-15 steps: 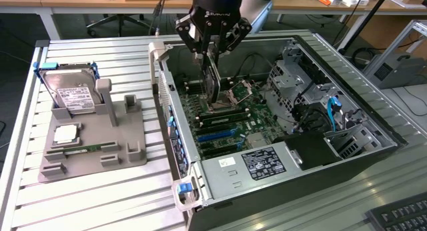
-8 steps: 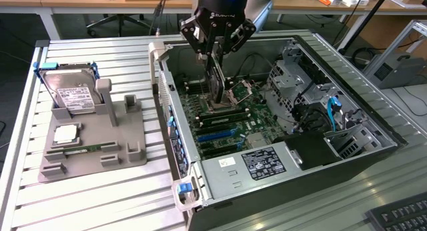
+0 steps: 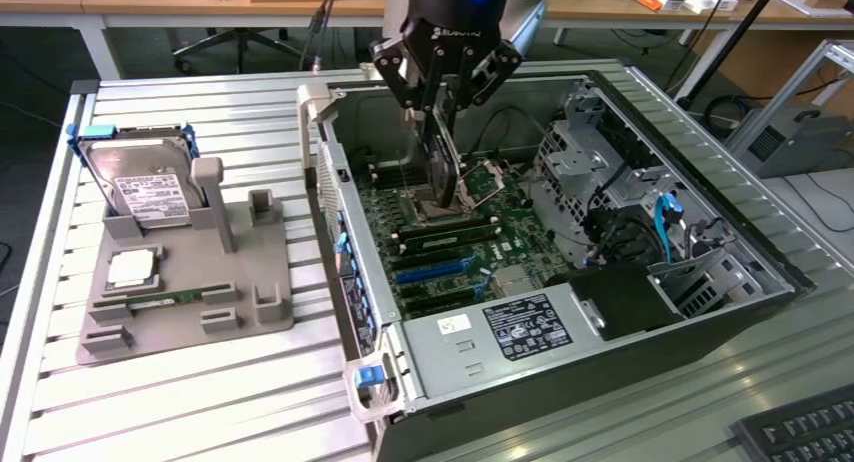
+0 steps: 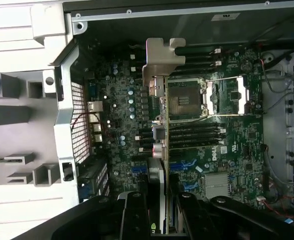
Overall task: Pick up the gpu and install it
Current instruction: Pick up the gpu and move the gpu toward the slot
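1. The claw (image 3: pixel 442 104) is closed on the gpu (image 3: pixel 442 167), which is gripped by its upper edge and held on edge.
2. The gpu is suspended inside the open computer case (image 3: pixel 601 382), above the motherboard (image 3: pixel 461 257); contact with the board cannot be told.
3. In the wrist view, the gpu (image 4: pixel 160 150) is seen edge-on between the claw (image 4: pixel 160 210) fingers (image 4: pixel 135 215), its silver bracket (image 4: pixel 162 55) at the far end.
4. A hard drive (image 3: pixel 144 192) is seen standing in a grey holder (image 3: pixel 200 312) on the table (image 3: pixel 174 402).

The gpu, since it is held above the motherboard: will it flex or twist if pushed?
Probably stiff: the gpu hangs straight, edge-on, from the end effector. Being thin and clamped near one edge, it could pivot in the grip. Its silver bracket likely makes that end heavier.
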